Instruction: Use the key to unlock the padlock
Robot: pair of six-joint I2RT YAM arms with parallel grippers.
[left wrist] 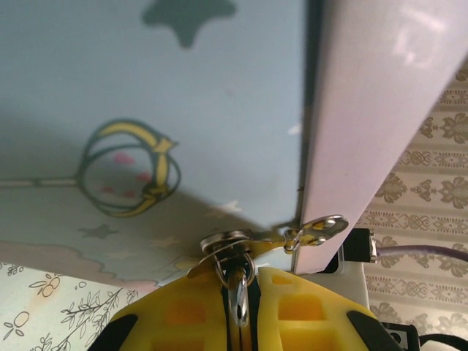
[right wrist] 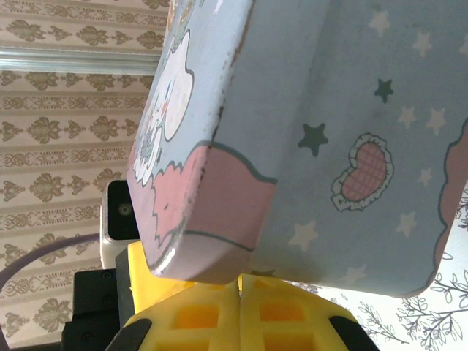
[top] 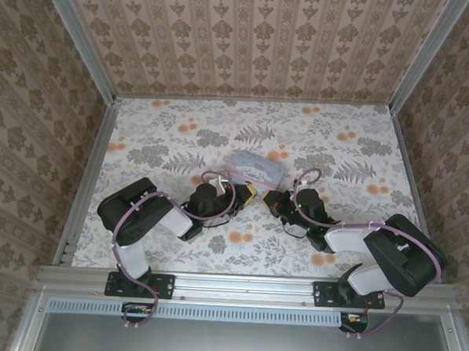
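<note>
Closest, the left gripper (left wrist: 245,272) is pinching its jaws shut on a thin metal loop (left wrist: 239,311). Mid-table (top: 181,141), the tin (top: 254,170) is lying just far of both grippers and crowding them. The right gripper (right wrist: 240,303) is pressing its jaws together under the tin's corner, and anything between them is hidden. The loop is hanging from the tin's hasp (left wrist: 322,228). The padlock is proving too small to pick out. I am judging it to be at that hasp: light, rigid, slippery, best held by its body.
</note>
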